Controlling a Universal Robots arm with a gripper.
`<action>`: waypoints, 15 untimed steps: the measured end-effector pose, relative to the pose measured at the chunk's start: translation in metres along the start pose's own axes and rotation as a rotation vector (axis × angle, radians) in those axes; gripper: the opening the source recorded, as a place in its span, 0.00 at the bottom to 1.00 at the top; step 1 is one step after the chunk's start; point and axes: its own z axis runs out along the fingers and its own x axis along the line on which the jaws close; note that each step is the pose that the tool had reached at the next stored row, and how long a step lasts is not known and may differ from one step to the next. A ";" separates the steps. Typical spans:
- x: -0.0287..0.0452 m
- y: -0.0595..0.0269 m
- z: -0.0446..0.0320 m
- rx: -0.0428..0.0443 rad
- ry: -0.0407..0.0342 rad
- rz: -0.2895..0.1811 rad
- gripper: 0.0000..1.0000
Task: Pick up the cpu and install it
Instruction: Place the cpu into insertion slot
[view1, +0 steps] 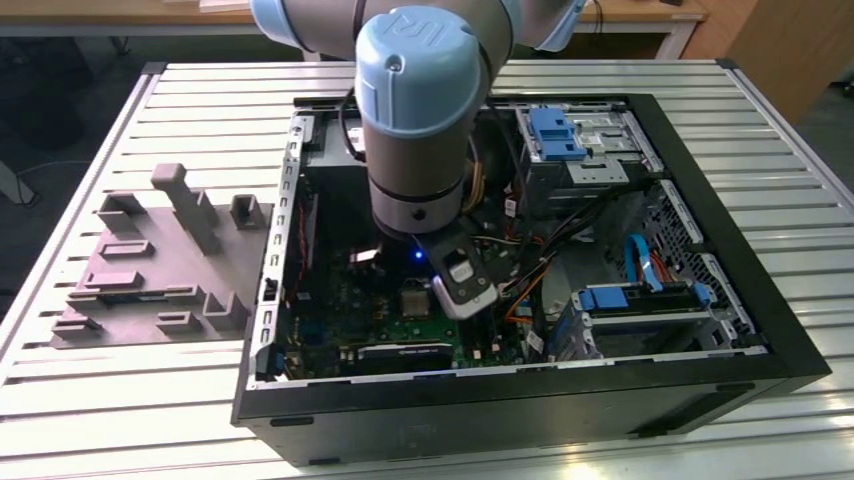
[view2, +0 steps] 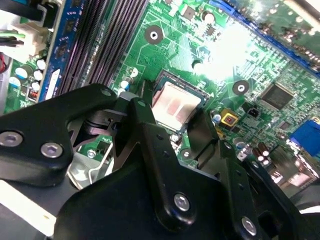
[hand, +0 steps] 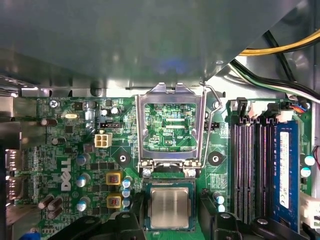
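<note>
Two parted fingers (view2: 147, 132) flanking the cpu (view2: 175, 106) (seated in socket (hand: 170, 185))

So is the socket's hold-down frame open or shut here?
Open: in the first wrist view the frame is flipped back, clear of the cpu, whose metal top shows uncovered.

Standing here, the arm (view1: 416, 120) blocks much of the motherboard (view1: 380, 325) in the exterior view. In the second wrist view the gripper (view2: 172, 114) covers part of the rim of the cpu (view2: 177, 101); the first wrist view crops the gripper at its border.
</note>
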 end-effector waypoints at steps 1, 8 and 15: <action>0.0000 0.0000 -0.0009 -0.0001 0.0000 0.000 0.55; -0.0001 0.0001 -0.0082 -0.0001 0.0006 0.000 0.55; -0.0001 0.0002 -0.0135 0.0000 0.0016 0.000 0.35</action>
